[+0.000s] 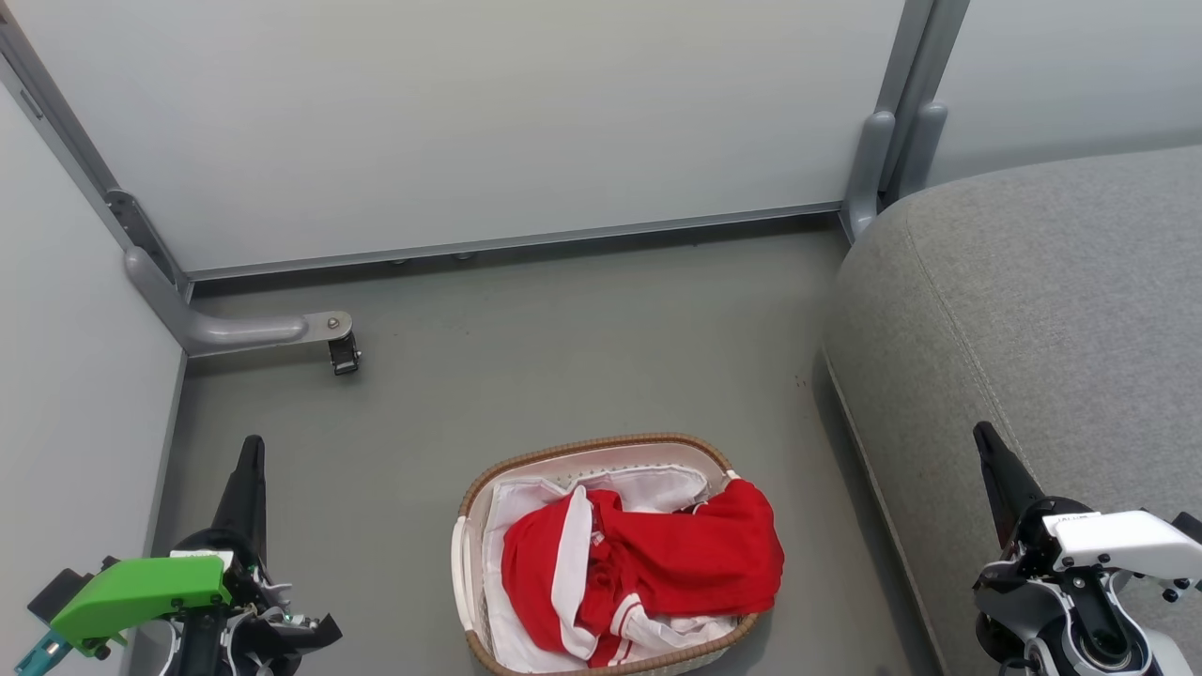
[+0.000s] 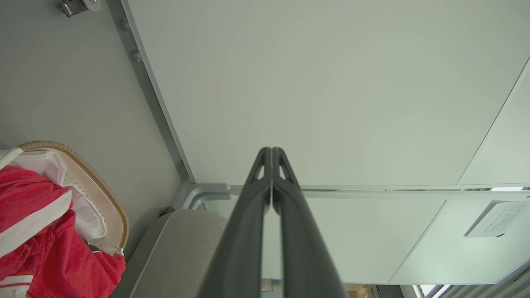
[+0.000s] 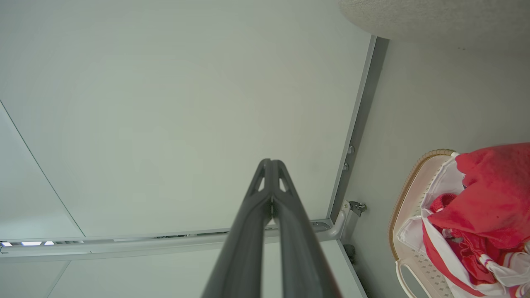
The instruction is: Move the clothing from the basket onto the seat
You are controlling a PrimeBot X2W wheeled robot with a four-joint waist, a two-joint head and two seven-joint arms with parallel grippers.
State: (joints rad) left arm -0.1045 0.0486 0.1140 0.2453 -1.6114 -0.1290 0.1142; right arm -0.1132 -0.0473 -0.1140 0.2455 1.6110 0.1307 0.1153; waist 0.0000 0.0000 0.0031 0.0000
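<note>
A plain grey-green floor (image 1: 563,338) spreads across the middle of the head view, matte, with a few small dark specks at right of centre. The oval basket (image 1: 601,443) stands upright on it at lower centre. Along the right edge the grey seat (image 1: 1033,310) rises from it, near the basket but apart. At the upper left a grey metal foot (image 1: 254,330) with a small caster (image 1: 344,357) rests on it.

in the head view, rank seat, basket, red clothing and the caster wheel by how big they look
1. seat, cropped by the frame
2. basket
3. clothing, close behind the basket, spilling over its rim
4. caster wheel, smallest; it also sits farther from the camera
</note>
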